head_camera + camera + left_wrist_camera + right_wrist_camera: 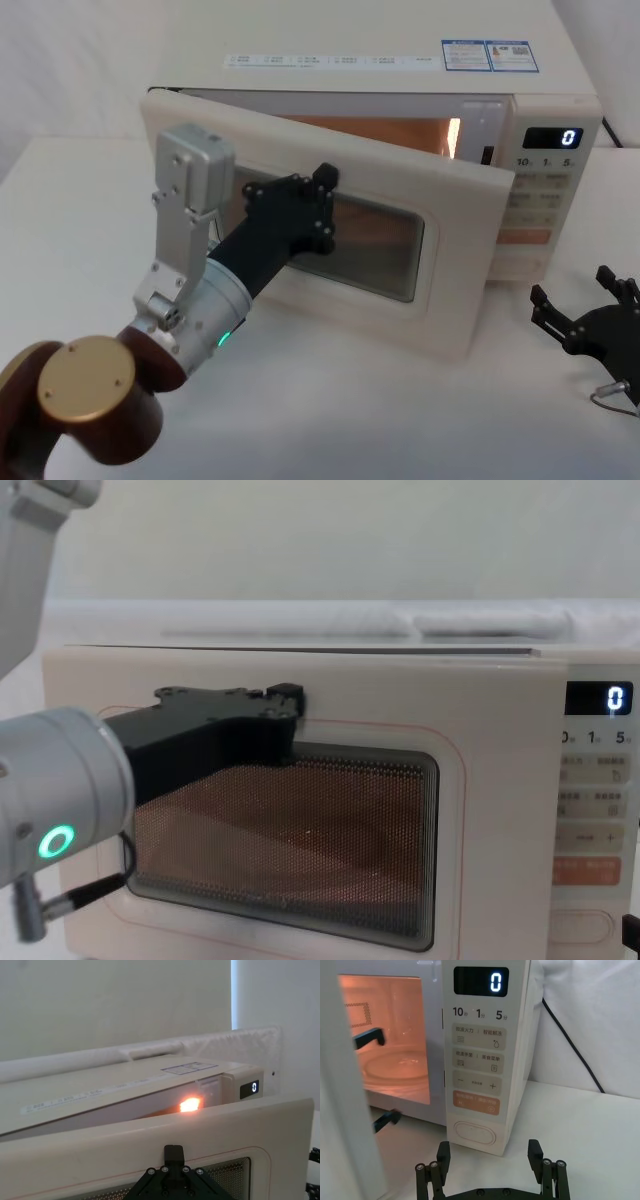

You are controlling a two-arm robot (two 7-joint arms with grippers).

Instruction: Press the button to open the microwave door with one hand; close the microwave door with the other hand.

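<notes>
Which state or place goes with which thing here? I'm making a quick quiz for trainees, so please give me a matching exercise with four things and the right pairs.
Things:
1. microwave door
2. left gripper
3. right gripper
4. button

States or places:
A. low over the table, in front of the control panel, touching nothing
B. partly open, lamp lit inside
C. at the bottom of the control panel, below the orange keys
D. against the door's outer face, at the window's upper edge

Pairs: 1-B, 2-D, 3-A, 4-C
</notes>
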